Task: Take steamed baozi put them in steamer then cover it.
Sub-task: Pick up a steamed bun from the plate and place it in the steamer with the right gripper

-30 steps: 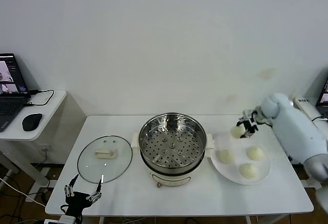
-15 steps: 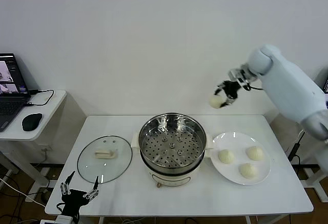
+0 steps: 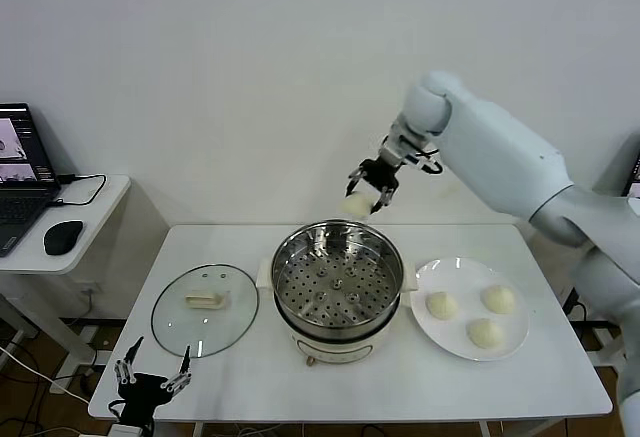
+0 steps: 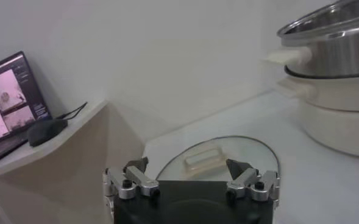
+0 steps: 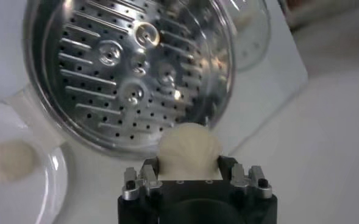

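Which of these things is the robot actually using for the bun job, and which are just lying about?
In use:
- bun held by the right gripper above the steamer
- three buns waiting on the plate
- glass lid lying on the table
- left gripper, open, idle at the table's near edge

Lying about:
- laptop
- mouse

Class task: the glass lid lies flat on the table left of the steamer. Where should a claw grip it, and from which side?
Grip the cream handle at the centre of the lid, coming straight down from above: the lid lies flat and the handle stands up as its only raised part.
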